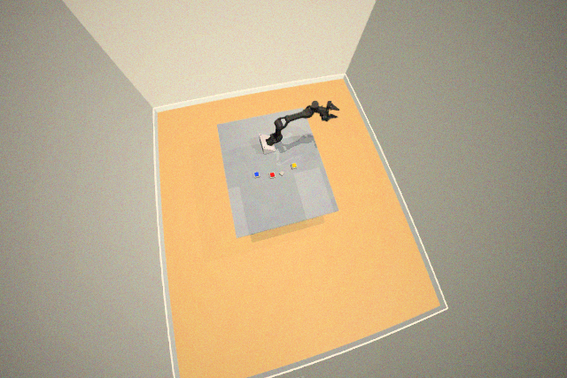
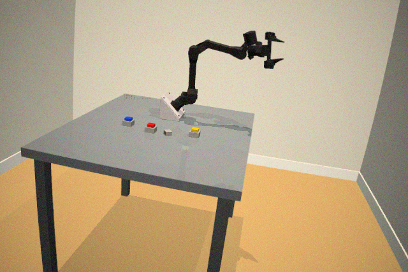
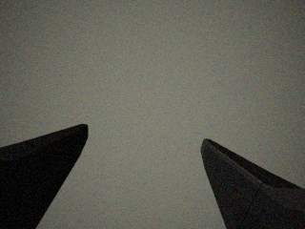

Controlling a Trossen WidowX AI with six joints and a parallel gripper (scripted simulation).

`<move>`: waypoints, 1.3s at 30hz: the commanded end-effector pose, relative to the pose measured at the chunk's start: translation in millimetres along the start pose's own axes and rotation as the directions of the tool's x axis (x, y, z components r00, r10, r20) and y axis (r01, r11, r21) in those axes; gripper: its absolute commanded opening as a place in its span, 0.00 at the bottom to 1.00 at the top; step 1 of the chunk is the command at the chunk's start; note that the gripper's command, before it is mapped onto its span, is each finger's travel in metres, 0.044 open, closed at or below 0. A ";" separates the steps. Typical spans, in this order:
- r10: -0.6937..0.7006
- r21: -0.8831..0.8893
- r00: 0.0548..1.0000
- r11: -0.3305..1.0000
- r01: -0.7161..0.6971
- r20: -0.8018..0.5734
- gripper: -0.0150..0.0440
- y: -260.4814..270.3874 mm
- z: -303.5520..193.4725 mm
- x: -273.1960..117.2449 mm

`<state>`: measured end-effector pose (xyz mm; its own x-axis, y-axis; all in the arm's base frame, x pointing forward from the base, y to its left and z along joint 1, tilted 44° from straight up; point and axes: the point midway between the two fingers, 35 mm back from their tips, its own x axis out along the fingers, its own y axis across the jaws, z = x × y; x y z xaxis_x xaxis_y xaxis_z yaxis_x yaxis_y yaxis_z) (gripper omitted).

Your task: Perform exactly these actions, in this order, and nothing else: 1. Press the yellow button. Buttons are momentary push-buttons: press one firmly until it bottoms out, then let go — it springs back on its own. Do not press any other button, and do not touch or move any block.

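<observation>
We're looking at the tool (image 2: 275,50) hanging high in the upper right of the exterior frame, out past the far right edge of the desk (image 2: 99,150), fingers spread wide and holding nothing. In the wrist view we see only two dark fingertips against blank grey wall, so nothing useful to aim by there yet.

Our target, the yellow button (image 2: 195,129), sits right of centre in that frame, at the right end of a row of small things on the desk. Leftward along the row come a small grey block (image 2: 167,132), the red button (image 2: 151,125) and the blue button (image 2: 128,118). From the top view the yellow button (image 1: 293,165) shows just right of the block (image 1: 281,173), close but apart.

By our reckoning the press has not begun; the whole approach is ahead. Here's where it could slip: with fingers this wide, a descent centred on the yellow cap could put one tip down on the block beside it, and touching that is forbidden. Closing first, or coming in from the right side, looks safer. A long swing down from such height could also land off-centre, skidding off the cap, or stop shallow so the button never bottoms out. Drift left, and red is next in line.
</observation>
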<state>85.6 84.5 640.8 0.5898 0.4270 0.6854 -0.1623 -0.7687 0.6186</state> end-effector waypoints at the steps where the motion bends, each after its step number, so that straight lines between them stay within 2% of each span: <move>1: -0.001 -0.009 1.000 1.000 0.001 -0.001 0.93 -1.0 -0.7 0.3; 4: -0.028 -0.139 0.999 0.990 0.024 -0.021 0.93 -17.8 -9.6 4.8; 7: -0.108 -0.396 0.993 0.914 0.083 -0.042 0.93 -58.9 -19.7 15.3; 9: -0.184 -0.557 0.982 0.820 0.132 -0.037 0.93 -92.1 -18.7 22.9; 13: -0.312 -0.745 0.950 0.633 0.212 0.005 0.93 -143.6 -3.5 32.3; 20: -0.571 -0.924 0.805 0.199 0.326 0.161 0.93 -235.4 61.0 34.1; 25: -0.716 -0.930 0.633 -0.065 0.361 0.295 0.93 -282.9 123.3 17.6; 30: -0.819 -0.890 0.404 -0.260 0.374 0.409 0.93 -314.3 191.6 -15.3; 35: -0.882 -0.839 0.130 -0.373 0.396 0.454 0.93 -328.2 257.6 -65.7; 39: -0.911 -0.800 -0.079 -0.394 0.452 0.404 0.93 -325.9 299.7 -114.8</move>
<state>304.7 177.5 289.2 0.5635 0.5085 -0.6511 -0.3585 0.8606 0.3618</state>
